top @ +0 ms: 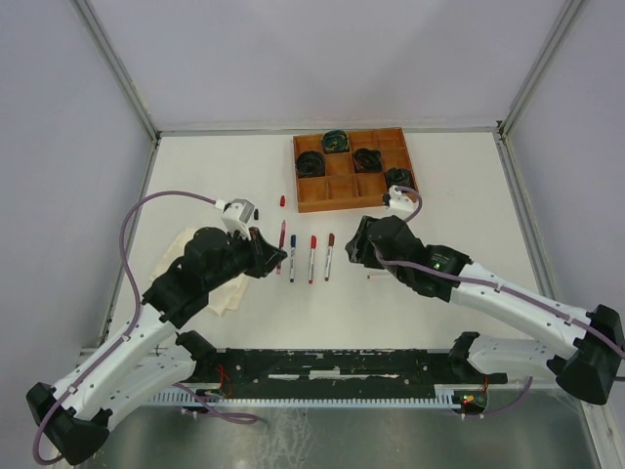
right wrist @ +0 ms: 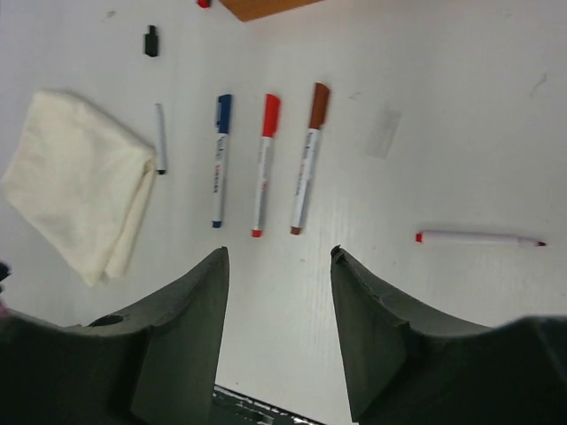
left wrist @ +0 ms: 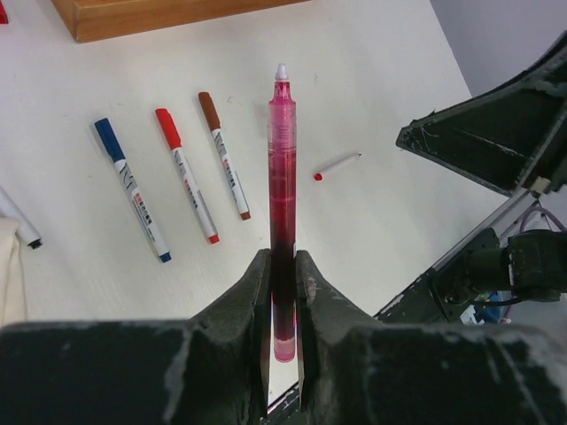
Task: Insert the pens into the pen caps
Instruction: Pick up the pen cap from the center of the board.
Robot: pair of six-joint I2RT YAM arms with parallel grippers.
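Observation:
My left gripper point(left wrist: 283, 258) is shut on a translucent red pen point(left wrist: 283, 168) with a white tip and holds it above the table; both show in the top view, gripper point(top: 274, 257) and pen point(top: 282, 237). Three capped pens lie side by side: blue point(left wrist: 133, 190), red point(left wrist: 186, 174), brown point(left wrist: 223, 156). An uncapped white pen with a red end point(right wrist: 478, 237) lies right of them. Another uncapped pen with a black end point(right wrist: 160, 138) lies by the cloth. A black cap point(right wrist: 151, 41) and a red cap point(top: 283, 201) lie further back. My right gripper point(right wrist: 279, 258) is open and empty above bare table.
A folded cream cloth point(right wrist: 80, 181) lies at the left, partly under the left arm. A wooden compartment tray point(top: 347, 204) with dark coiled cable bundles point(top: 311, 163) stands at the back. A black rail point(top: 322, 363) runs along the near edge.

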